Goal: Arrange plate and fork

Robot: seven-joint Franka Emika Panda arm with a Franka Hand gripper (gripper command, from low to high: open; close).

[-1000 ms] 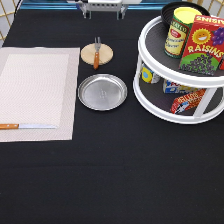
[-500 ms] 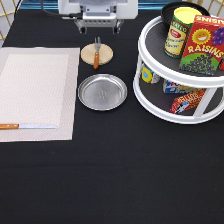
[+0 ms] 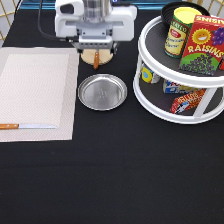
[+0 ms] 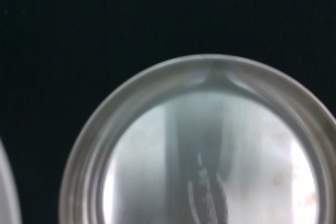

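With the gripper (image 3: 96, 50) hung above the fork (image 3: 96, 59), wide open, the plate (image 3: 102, 92) is judged light, rigid, slippery, and best gripped at its rim.

A black table (image 3: 125, 175) fills the scene — evenly lit, matte.

Silver plate (image 3: 102, 92) flat; fork (image 3: 96, 58) beyond

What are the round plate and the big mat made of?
The plate looks like shiny silver metal: it mirrors light, as the wrist view shows up close. The mat at the exterior view's left looks like pale woven cloth or straw, dull with a fine grid texture; which one is hard to tell.
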